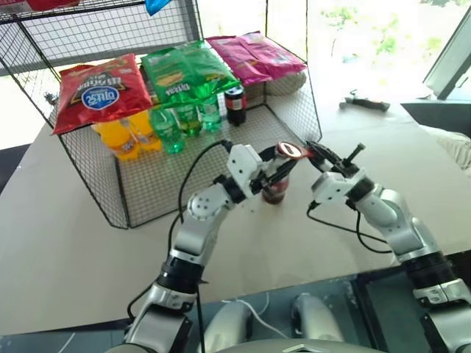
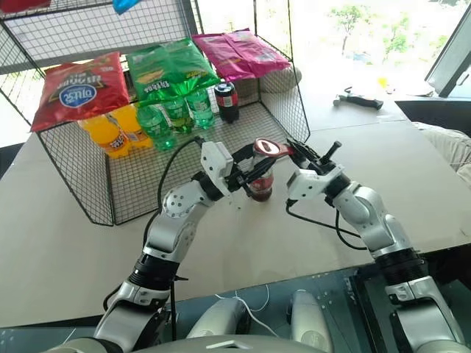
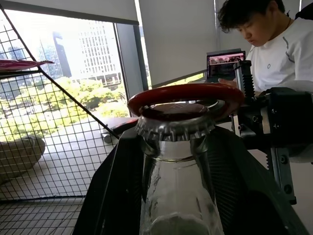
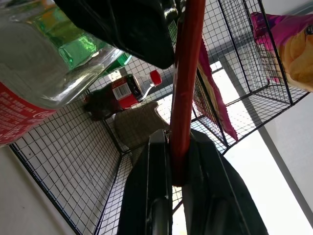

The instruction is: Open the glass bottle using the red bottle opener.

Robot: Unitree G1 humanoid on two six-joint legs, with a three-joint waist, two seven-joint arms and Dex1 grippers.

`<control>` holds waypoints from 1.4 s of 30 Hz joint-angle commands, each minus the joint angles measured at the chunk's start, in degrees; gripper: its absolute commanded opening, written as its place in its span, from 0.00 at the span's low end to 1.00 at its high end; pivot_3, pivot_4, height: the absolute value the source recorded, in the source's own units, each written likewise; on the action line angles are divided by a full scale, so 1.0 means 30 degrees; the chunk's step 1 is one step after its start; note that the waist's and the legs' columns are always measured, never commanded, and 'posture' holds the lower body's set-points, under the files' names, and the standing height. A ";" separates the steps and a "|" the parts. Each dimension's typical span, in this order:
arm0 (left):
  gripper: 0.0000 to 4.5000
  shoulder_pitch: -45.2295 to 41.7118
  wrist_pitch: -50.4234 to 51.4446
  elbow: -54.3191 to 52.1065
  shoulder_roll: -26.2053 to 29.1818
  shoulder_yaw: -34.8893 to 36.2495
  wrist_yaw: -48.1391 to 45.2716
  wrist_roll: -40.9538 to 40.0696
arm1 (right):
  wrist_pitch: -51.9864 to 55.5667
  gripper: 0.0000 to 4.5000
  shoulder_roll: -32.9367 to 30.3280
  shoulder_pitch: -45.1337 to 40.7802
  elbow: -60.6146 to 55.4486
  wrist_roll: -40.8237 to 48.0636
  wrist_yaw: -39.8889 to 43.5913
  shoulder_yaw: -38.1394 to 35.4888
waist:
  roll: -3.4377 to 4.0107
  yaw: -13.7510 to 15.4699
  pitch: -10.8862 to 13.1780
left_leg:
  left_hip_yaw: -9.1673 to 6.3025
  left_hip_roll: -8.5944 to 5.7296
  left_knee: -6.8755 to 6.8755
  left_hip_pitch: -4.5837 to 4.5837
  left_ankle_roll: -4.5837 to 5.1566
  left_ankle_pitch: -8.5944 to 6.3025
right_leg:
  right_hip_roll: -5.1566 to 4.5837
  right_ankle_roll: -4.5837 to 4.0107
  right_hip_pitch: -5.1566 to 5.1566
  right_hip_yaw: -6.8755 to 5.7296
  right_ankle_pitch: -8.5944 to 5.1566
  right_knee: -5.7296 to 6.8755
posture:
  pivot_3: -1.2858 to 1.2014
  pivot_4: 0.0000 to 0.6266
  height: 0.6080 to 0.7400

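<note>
Right now the glass bottle [image 1: 275, 190] stands on the worktop [image 1: 88, 243] just in front of the wire cage [image 1: 147, 176], clamped by the left tool [image 1: 274, 173]. Over its cap lies the red bottle opener [image 1: 291, 151], pinched in the right tool [image 1: 313, 151].

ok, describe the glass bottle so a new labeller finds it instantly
Start at the wire rack on the table: just off its open front, the left gripper holds the glass bottle upright. It is clear with dark drink low down, and the red bottle opener sits over its cap, unlike the green bottles in the rack.
</note>
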 commanded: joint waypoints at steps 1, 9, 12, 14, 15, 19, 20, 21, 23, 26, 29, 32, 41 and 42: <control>0.32 0.0255 0.1049 0.0991 0.0497 -0.0061 0.0450 0.1043 | -0.0557 0.00 -0.0044 -0.0276 -0.0196 -0.0194 0.0663 0.0730 | 0.0000 -0.0050 0.0000 | 0.0001 0.0005 -0.0002 0.0000 -0.0002 0.0001 | 0.0003 -0.0001 -0.0001 0.0002 0.0001 -0.0001 | 0.52 0.24 1.00; 0.32 0.0145 0.1254 0.1291 0.0798 -0.0192 0.0678 0.1349 | -0.0527 0.00 0.0231 -0.0605 -0.0100 -0.0375 0.0985 0.1097 | -0.0001 -0.0293 0.0000 | 0.0001 0.0006 -0.0002 -0.0001 -0.0001 0.0000 | 0.0001 0.0002 0.0000 0.0004 0.0001 -0.0003 | 0.52 0.24 1.00; 0.32 0.0066 0.1771 0.1413 0.1060 -0.0258 0.0739 0.1481 | -0.0399 0.00 0.0393 -0.0775 -0.0279 -0.0330 0.1184 0.1212 | -0.0001 -0.0331 0.0000 | 0.0002 0.0012 -0.0001 0.0001 0.0003 -0.0002 | 0.0002 0.0054 0.0001 0.0005 -0.0030 0.0000 | 0.52 0.24 1.00; 0.32 0.0007 0.1906 0.1509 0.1175 -0.0286 0.0788 0.1547 | -0.0373 0.00 0.0487 -0.0853 -0.0288 -0.0291 0.1269 0.1268 | -0.0001 -0.0338 -0.0001 | 0.0001 0.0020 0.0000 0.0007 0.0010 -0.0006 | 0.0007 0.0062 0.0003 0.0004 -0.0035 0.0003 | 0.52 0.24 1.00; 0.32 -0.0012 0.1911 0.1540 0.1219 -0.0286 0.0797 0.1562 | -0.0407 0.00 0.0517 -0.0905 -0.0280 -0.0301 0.1326 0.1325 | -0.0002 -0.0349 -0.0001 | 0.0002 0.0026 -0.0001 0.0012 0.0021 -0.0012 | 0.0011 0.0062 0.0006 0.0004 -0.0035 0.0004 | 0.52 0.24 1.00; 0.32 0.0017 0.1981 0.1477 0.1415 -0.0217 0.0794 0.1499 | -0.0367 0.00 0.0788 -0.1083 -0.0266 -0.0275 0.1458 0.1438 | -0.0006 -0.0371 -0.0003 | 0.0002 0.0060 -0.0001 0.0024 0.0041 -0.0024 | 0.0037 0.0059 0.0014 0.0002 -0.0034 0.0005 | 0.52 0.24 1.00; 0.32 0.0042 0.1997 0.1477 0.1483 -0.0212 0.0796 0.1524 | -0.0414 0.00 0.0822 -0.1141 -0.0240 -0.0302 0.1485 0.1473 | -0.0005 -0.0376 -0.0003 | 0.0002 0.0067 -0.0001 0.0025 0.0040 -0.0023 | 0.0044 0.0057 0.0013 0.0002 -0.0033 0.0005 | 0.52 0.24 1.00; 0.32 0.0064 0.1985 0.1484 0.1532 -0.0201 0.0799 0.1541 | -0.0416 0.00 0.0880 -0.1181 -0.0212 -0.0292 0.1508 0.1482 | -0.0005 -0.0379 -0.0003 | 0.0002 0.0075 -0.0001 0.0026 0.0039 -0.0022 | 0.0050 0.0055 0.0013 0.0000 -0.0032 0.0005 | 0.52 0.24 1.00; 0.32 0.0084 0.1972 0.1452 0.1602 -0.0135 0.0821 0.1517 | -0.0411 0.00 0.0993 -0.1253 -0.0166 -0.0295 0.1547 0.1486 | -0.0005 -0.0394 -0.0003 | 0.0003 0.0088 -0.0001 0.0029 0.0033 -0.0020 | 0.0063 0.0047 0.0013 0.0000 -0.0029 0.0007 | 0.52 0.24 1.00; 0.32 0.0094 0.1708 0.1383 0.1617 0.0034 0.0965 0.1500 | -0.0379 0.00 0.1179 -0.1383 -0.0098 -0.0259 0.1588 0.1489 | -0.0006 -0.0418 -0.0003 | 0.0006 0.0110 -0.0002 0.0031 0.0027 -0.0016 | 0.0082 0.0037 0.0013 0.0001 -0.0024 0.0006 | 0.52 0.24 1.00; 0.32 0.0215 0.1021 0.0950 0.1150 0.0567 0.0922 0.0518 | -0.0313 0.00 0.1483 -0.1586 0.0104 -0.0115 0.1590 0.1437 | -0.0008 -0.0436 0.0002 | 0.0013 0.0153 -0.0002 0.0032 0.0022 -0.0014 | 0.0117 0.0024 0.0013 0.0002 -0.0016 0.0003 | 0.52 0.24 1.00; 0.32 0.0416 0.0854 0.0736 0.0888 0.0726 0.0755 -0.0030 | -0.0371 0.00 0.1571 -0.1651 0.0250 -0.0102 0.1631 0.1400 | -0.0010 -0.0419 0.0007 | 0.0015 0.0200 -0.0006 0.0022 0.0010 -0.0012 | 0.0160 0.0009 0.0001 0.0001 -0.0009 -0.0005 | 0.52 0.24 1.00; 0.52 0.0614 0.0365 0.0601 0.0560 0.0922 0.0537 -0.0585 | -0.0338 0.00 0.1616 -0.1785 0.0433 0.0044 0.1597 0.1267 | 0.0000 -0.0407 0.0017 | 0.0019 0.0218 -0.0040 -0.0004 -0.0004 -0.0009 | 0.0181 -0.0041 -0.0018 0.0002 0.0021 -0.0067 | 0.52 0.24 1.00; 0.58 0.0610 0.0309 0.0616 0.0521 0.0914 0.0508 -0.0584 | -0.0308 0.00 0.1624 -0.1786 0.0444 0.0073 0.1569 0.1236 | 0.0000 -0.0418 0.0024 | 0.0026 0.0217 -0.0045 -0.0005 -0.0010 -0.0005 | 0.0181 -0.0041 -0.0024 0.0006 0.0021 -0.0067 | 0.52 0.24 1.00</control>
